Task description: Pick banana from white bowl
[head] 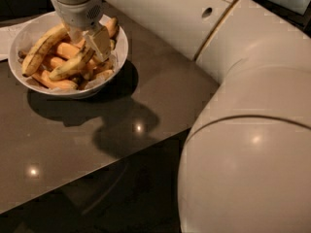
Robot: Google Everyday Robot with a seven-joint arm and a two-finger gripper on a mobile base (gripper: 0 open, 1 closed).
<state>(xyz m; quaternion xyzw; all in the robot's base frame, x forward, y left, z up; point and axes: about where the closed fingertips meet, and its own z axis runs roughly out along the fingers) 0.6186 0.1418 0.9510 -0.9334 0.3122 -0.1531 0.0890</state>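
The white bowl (pixel 112 67) stands at the table's far left and holds several bananas. The banana (pixel 68 68), yellow-green with brown speckles, lies across the middle of the pile. A longer yellow-green banana (pixel 43 47) lies to its left, and short orange ones (pixel 59 83) lie under it. My gripper (pixel 88 43) hangs down into the bowl from above, open. Its fingers stand on either side of the banana's upper right end, with one pale finger (pixel 103 42) showing to the right of that end. The arm hides the bowl's far rim.
The bowl sits on a dark brown glossy table (pixel 146 96), whose front edge runs diagonally from lower left to mid right. White paper (pixel 7 35) lies at the far left. My large white arm (pixel 243 106) fills the right side.
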